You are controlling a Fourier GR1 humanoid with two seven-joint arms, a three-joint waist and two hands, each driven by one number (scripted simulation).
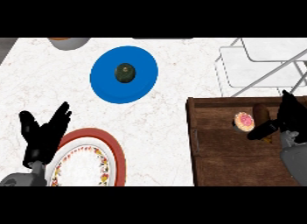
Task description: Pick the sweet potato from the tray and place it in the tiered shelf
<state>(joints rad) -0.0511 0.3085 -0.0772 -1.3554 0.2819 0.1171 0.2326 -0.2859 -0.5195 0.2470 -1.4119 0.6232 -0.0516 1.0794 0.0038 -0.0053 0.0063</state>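
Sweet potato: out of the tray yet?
Still in: the sweet potato lies inside the wooden tray, with the right hand at it.

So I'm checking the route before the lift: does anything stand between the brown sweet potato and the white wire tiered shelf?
Nothing visible does. The brown sweet potato lies at the wooden tray's far edge, the white wire tiered shelf just beyond.

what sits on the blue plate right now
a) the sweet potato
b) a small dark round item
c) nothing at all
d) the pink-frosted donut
b: a small dark round item rests near the middle of the blue plate, while the pink-frosted donut and the brown sweet potato are over in the wooden tray by the right hand.
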